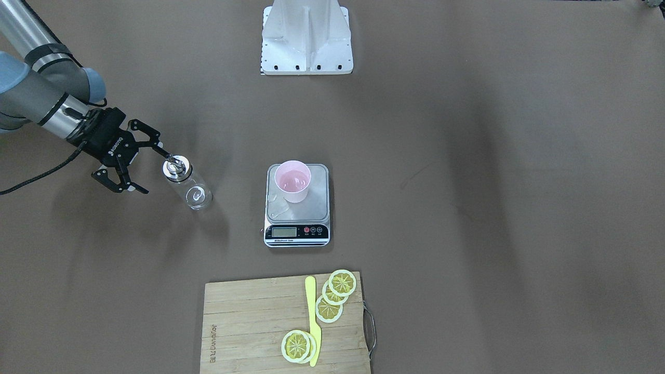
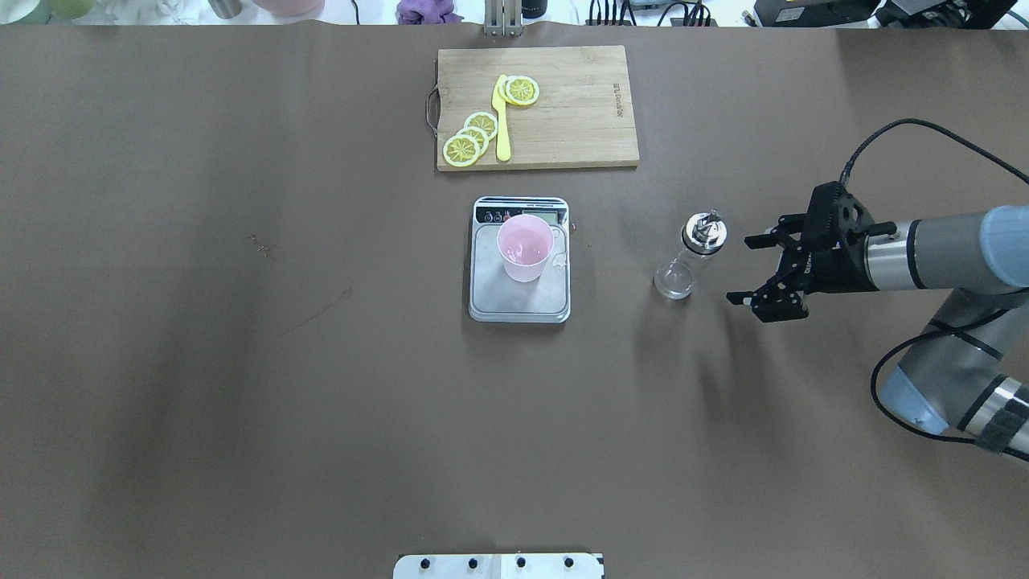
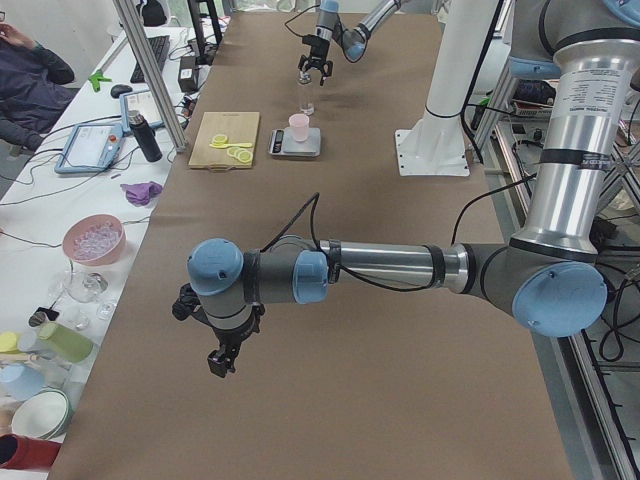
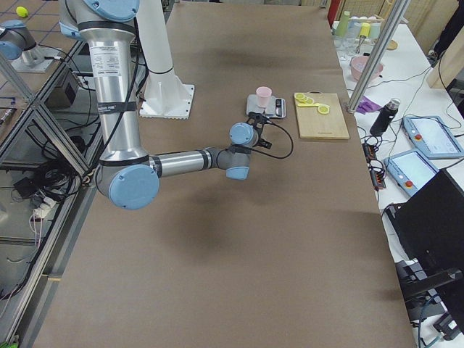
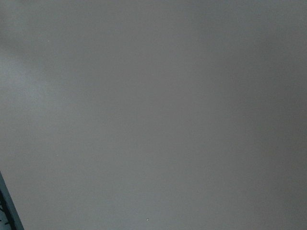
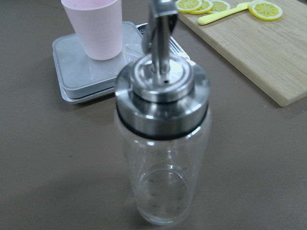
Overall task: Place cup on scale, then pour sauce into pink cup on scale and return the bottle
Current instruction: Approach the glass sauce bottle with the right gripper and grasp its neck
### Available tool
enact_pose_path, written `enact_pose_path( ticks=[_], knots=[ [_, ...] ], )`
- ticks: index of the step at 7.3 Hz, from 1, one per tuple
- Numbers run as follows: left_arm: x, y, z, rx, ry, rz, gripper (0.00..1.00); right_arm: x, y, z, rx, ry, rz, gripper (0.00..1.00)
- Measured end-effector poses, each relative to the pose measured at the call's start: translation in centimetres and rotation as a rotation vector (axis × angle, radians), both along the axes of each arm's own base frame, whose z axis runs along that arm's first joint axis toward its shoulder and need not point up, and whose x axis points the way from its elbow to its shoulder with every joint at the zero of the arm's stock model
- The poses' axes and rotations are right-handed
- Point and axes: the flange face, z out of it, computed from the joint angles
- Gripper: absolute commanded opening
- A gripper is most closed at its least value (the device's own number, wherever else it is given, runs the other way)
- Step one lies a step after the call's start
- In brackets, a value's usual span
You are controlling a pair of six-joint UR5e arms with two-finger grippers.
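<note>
The pale pink cup (image 1: pixel 292 181) (image 2: pixel 525 248) stands upright on the steel platform of the scale (image 1: pixel 311 206) (image 2: pixel 514 304), about its middle. The clear glass bottle (image 1: pixel 188 183) (image 2: pixel 690 256) with its metal pourer cap stands upright on the table, to the robot's right of the scale. My right gripper (image 1: pixel 155 173) (image 2: pixel 740 268) is open just beside the bottle, with nothing between its fingers. The right wrist view shows the bottle (image 6: pixel 163 143) close up, with the cup (image 6: pixel 93 26) behind it. My left gripper (image 3: pixel 225 358) hangs low over bare table far from the scale; I cannot tell its state.
A wooden cutting board (image 1: pixel 249 322) (image 2: pixel 579 104) with lemon slices and a yellow knife lies on the far side of the scale from the robot. The white robot base (image 1: pixel 306 41) stands at the table's robot side. A person sits by a side table (image 3: pixel 30 80).
</note>
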Motion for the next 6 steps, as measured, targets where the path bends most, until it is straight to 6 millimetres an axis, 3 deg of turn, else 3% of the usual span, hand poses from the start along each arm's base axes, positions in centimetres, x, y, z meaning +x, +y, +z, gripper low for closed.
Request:
enact_pose_path(
  ticks=[2,6],
  knots=[
    [0.0,0.3,0.0,-0.001,0.0,-0.003,0.98,-2.2,-0.7,-0.2,0.002,0.003,0.008,0.99],
    [0.0,0.4,-0.3,0.006,-0.002,-0.004,0.98,-2.9,-1.4,0.1,0.001,0.013,0.036,0.99]
  ],
)
